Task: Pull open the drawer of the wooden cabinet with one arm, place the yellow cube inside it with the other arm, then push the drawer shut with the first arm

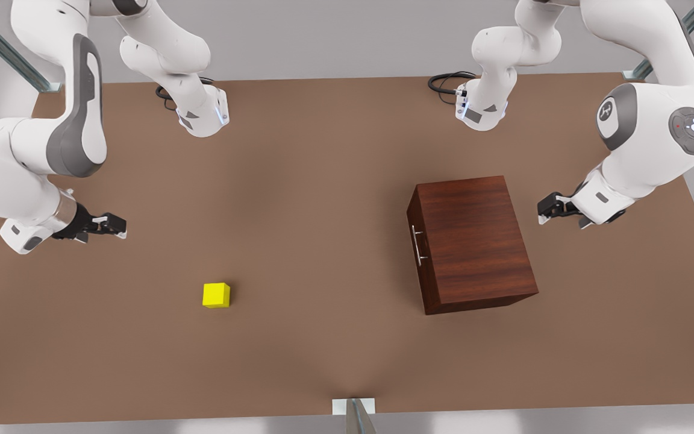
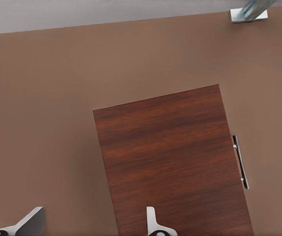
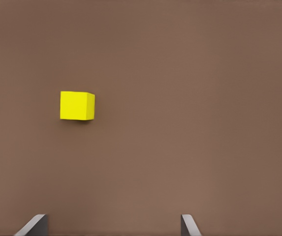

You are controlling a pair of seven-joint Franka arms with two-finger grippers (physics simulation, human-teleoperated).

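Note:
The wooden cabinet [image 1: 473, 241] [image 2: 170, 162] stands on the table toward the front view's right. Its drawer [image 1: 420, 265] is shut, and the silver bar handle [image 1: 418, 244] [image 2: 240, 162] faces the front view's left. My left gripper [image 1: 544, 208] [image 2: 94, 221] hovers open just beyond the cabinet's back side, opposite the handle. The yellow cube [image 1: 216, 295] [image 3: 77, 105] rests alone on the table at the front view's left. My right gripper [image 1: 119, 226] [image 3: 113, 223] hangs open, apart from the cube and farther toward the front view's left.
The brown table [image 1: 323, 211] carries both arm bases at its far edge, with black cables [image 1: 446, 81] beside them. A metal bracket [image 1: 353, 407] [image 2: 249, 12] sits at the near edge. Bare tabletop lies between cube and cabinet.

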